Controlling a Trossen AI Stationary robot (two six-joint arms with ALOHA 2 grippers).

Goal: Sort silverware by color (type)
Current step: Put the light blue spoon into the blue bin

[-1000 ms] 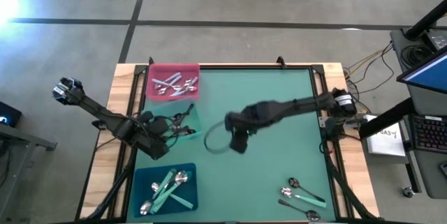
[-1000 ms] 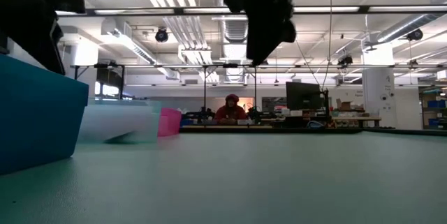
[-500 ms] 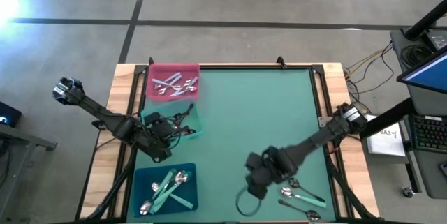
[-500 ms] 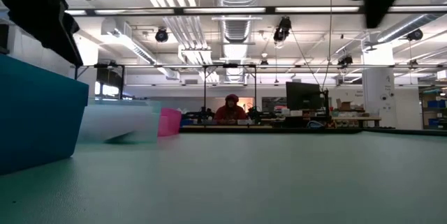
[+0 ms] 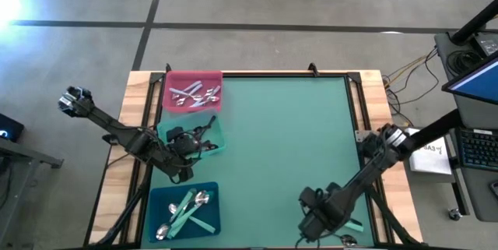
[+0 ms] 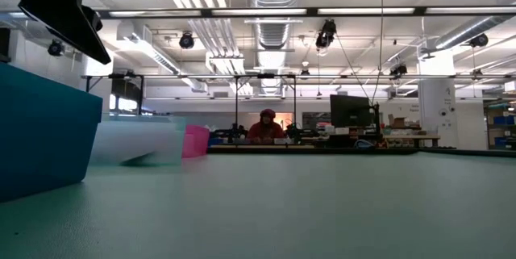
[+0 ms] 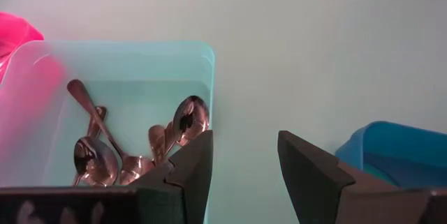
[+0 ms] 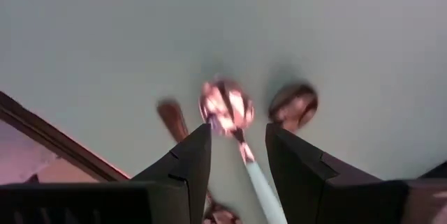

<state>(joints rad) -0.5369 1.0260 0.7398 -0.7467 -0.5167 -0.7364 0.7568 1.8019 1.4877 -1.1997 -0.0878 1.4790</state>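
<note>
My right gripper (image 5: 313,220) hovers open over the loose silverware at the table's near right corner. In its wrist view the open fingers (image 8: 237,158) stand either side of a mint-teal-handled spoon (image 8: 227,109) lying flat, with another spoon head (image 8: 294,104) and a third (image 8: 171,114) beside it. From above, a teal handle (image 5: 352,225) and a dark spoon's head show past the arm. My left gripper (image 7: 244,172) is open above the near right corner of the green tray (image 7: 209,63), which holds several spoons (image 7: 190,116). The blue tray (image 5: 184,209) holds teal-handled spoons; the pink tray (image 5: 192,92) holds silver pieces.
The three trays stand in a row along the table's left edge, pink farthest, green (image 5: 216,137) in the middle, blue nearest. The green mat (image 5: 288,125) is bare between them and the right arm. A person (image 6: 266,126) sits far behind the table.
My right gripper has swept from the table's centre toward the near right corner and now hangs over the loose spoons there. My left gripper has stayed by the green tray.
</note>
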